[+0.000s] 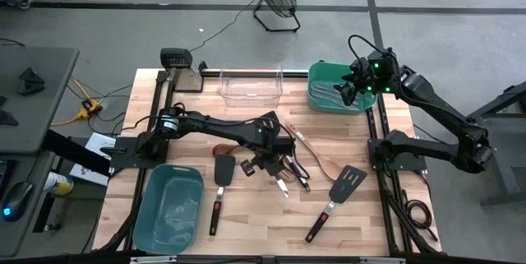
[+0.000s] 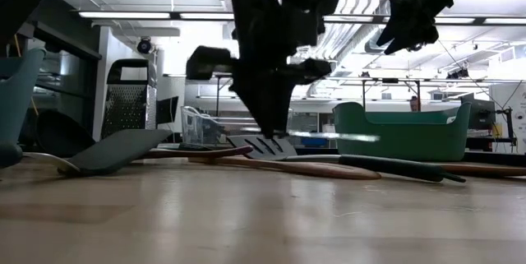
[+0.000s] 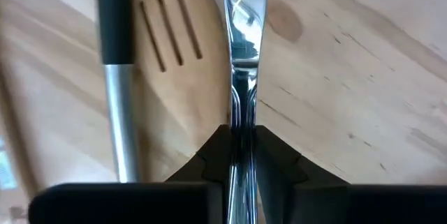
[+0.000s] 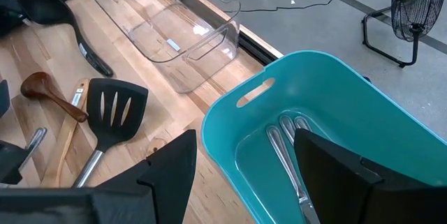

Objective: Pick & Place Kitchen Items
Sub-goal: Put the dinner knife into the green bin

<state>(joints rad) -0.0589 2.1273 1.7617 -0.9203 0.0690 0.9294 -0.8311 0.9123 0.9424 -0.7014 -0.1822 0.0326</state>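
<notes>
Wooden planks make up the table (image 1: pixel 246 215) we see from above, where our left arm stretches from the left edge to the middle and its left gripper (image 1: pixel 265 164) points down into a cluster of utensils; two black turners (image 1: pixel 220 183) (image 1: pixel 339 198) lie apart from that cluster, one on each side. Our right arm bends back so the right gripper (image 1: pixel 352 88) hangs over the green tub (image 1: pixel 316 79), beside the clear bin (image 1: pixel 251 84), with a teal tub (image 1: pixel 171 208) near the front left corner. From table height, the left gripper (image 2: pixel 269 124) stands upright over a slotted turner (image 2: pixel 265 144). Looking past the left wrist, we find the jaws pressed on a silvery metal knife (image 3: pixel 242 56), held in the air over a slotted wooden spatula (image 3: pixel 171 49). Past the right wrist, the jaws stand spread and empty over the tub (image 4: pixel 230 123), where we count three metal pieces (image 4: pixel 286 147).
</notes>
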